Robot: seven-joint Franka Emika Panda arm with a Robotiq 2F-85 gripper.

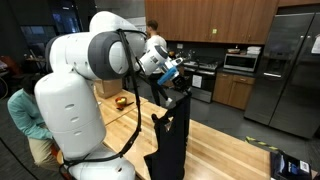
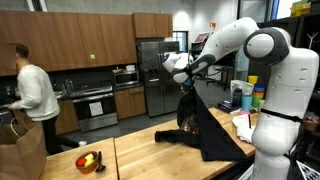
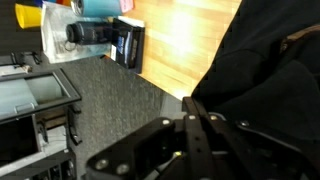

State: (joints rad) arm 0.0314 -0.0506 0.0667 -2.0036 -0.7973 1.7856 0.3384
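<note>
Aloft over the wooden table point(image 2: 150, 150), a black garment point(image 2: 205, 130) hangs with its long axis vertical. Its top is pinched in the gripper point(image 2: 186, 87), jaws clamped tight on the fabric, and its lower folds (limp, creased, tan-marked partway down) are pooled on the tabletop. A bowl point(image 2: 88, 160) sits well apart on that table.

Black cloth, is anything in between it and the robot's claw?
No, nothing visible stands between them. The gripper is shut on the top of the black cloth and holds it up, as both exterior views show. The cloth's lower end lies on the wooden table.
</note>
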